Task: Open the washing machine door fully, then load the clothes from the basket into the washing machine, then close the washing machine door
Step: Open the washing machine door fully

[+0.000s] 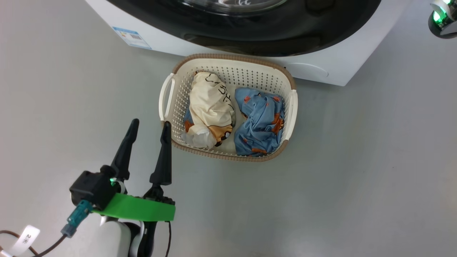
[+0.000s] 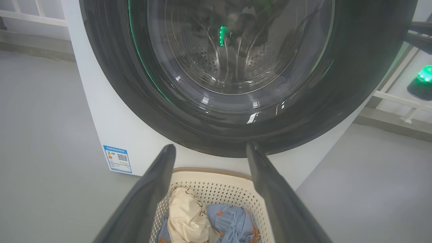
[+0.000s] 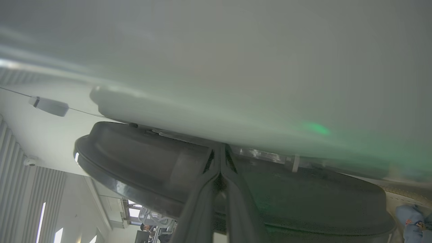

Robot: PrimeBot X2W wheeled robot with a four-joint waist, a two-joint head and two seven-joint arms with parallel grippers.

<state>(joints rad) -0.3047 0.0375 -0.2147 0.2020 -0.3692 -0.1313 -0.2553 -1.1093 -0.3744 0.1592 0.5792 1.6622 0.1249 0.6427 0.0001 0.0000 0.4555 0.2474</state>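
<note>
The washing machine point(image 1: 321, 67) stands white at the top, and its glossy black washing machine door point(image 1: 250, 35) lies against the front. The basket point(image 1: 232, 57) sits on the floor right before it, holding the clothes: a cream garment point(image 1: 210, 103) and a light blue one point(image 1: 262, 121). My left gripper point(image 1: 150, 125) hovers open and empty just left of the basket's near corner, pointing at the door point(image 2: 337, 84). My right gripper point(image 3: 221, 148) is shut, its tips at the seam between the door's edge point(image 3: 135, 152) and the white front point(image 3: 236, 67).
Grey floor point(image 1: 357, 178) spreads out on both sides of the basket. A blue label point(image 2: 117, 159) marks the machine's lower left corner. My right arm's wrist point(image 1: 442, 18) with a green light hangs beside the machine's right side. A white railing point(image 2: 33, 17) runs behind.
</note>
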